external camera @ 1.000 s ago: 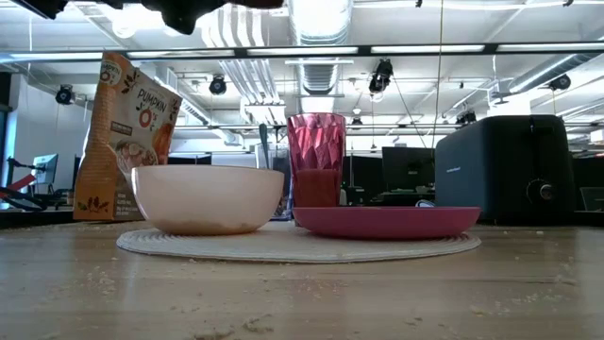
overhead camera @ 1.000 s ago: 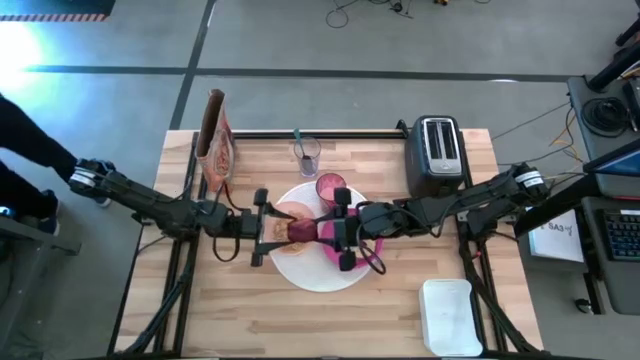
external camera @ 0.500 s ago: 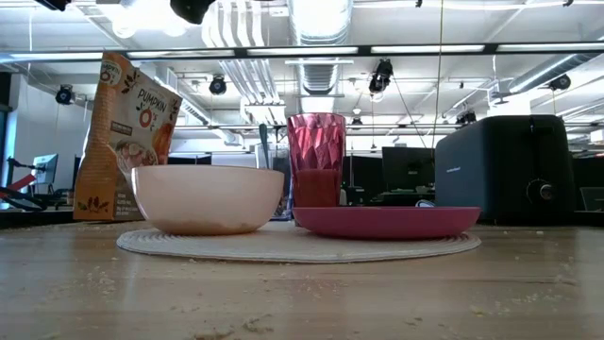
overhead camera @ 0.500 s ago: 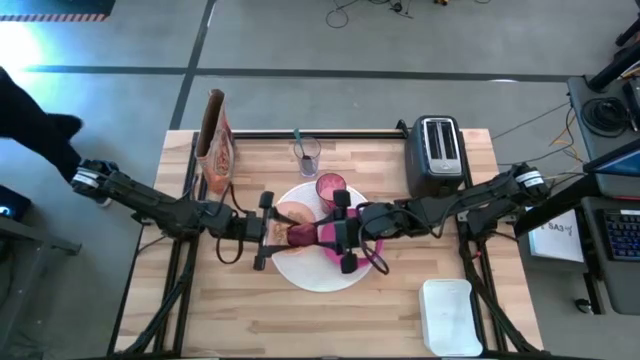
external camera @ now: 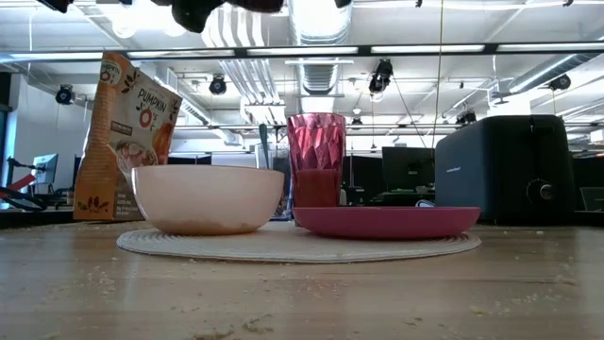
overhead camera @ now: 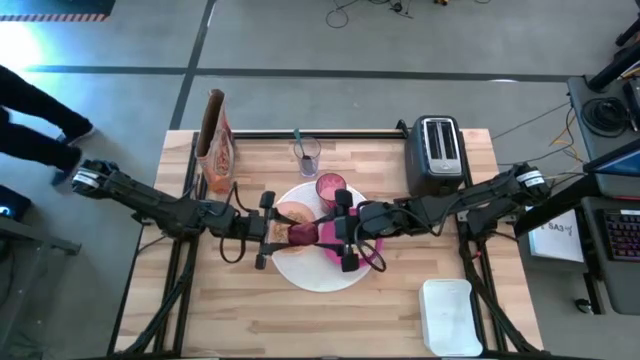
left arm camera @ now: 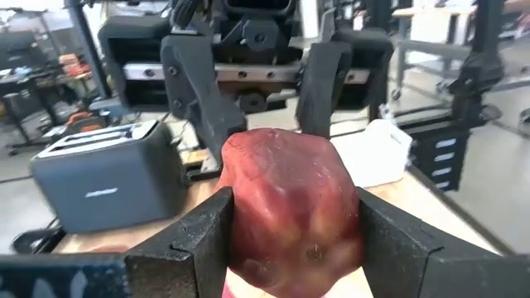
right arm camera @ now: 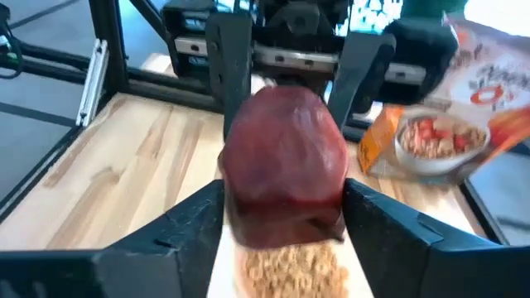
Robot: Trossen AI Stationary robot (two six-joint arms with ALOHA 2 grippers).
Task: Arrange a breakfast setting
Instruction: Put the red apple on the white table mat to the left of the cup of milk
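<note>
A small red fruit [overhead camera: 303, 233] hangs in the air between my two grippers, over the peach cereal bowl [overhead camera: 288, 213] and the big round white placemat [overhead camera: 318, 275]. My left gripper [overhead camera: 291, 232] comes from the table's left and my right gripper [overhead camera: 320, 232] from its right. The left is shut on the fruit and the right is opening. The magenta plate [overhead camera: 372, 250] lies on the mat under the right gripper. The pink cup [overhead camera: 330, 187] stands at the mat's far edge. The teal-handled spoon [overhead camera: 298, 137] stands in a clear glass [overhead camera: 306, 153]. The bagel is not in view. My left gripper pinches the fruit's two sides [left arm camera: 242, 217] between its two fingers, level, from the table's left. The fruit is lifted clear. My right gripper is opening its two fingers around the fruit's sides [right arm camera: 238, 207], level, from the table's right, facing the left gripper's fingers [right arm camera: 233, 58].
The colourful bag [overhead camera: 216, 140] stands at the far left and the black toaster [overhead camera: 436, 150] at the far right. A white lidded container [overhead camera: 447, 315] lies near the front right. A person's legs [overhead camera: 35, 125] show beyond the table's left edge.
My left gripper has edged toward the table's right edge, closer to the right gripper. The fruit stays in the air between the two. The person beside the table's left edge has moved.
</note>
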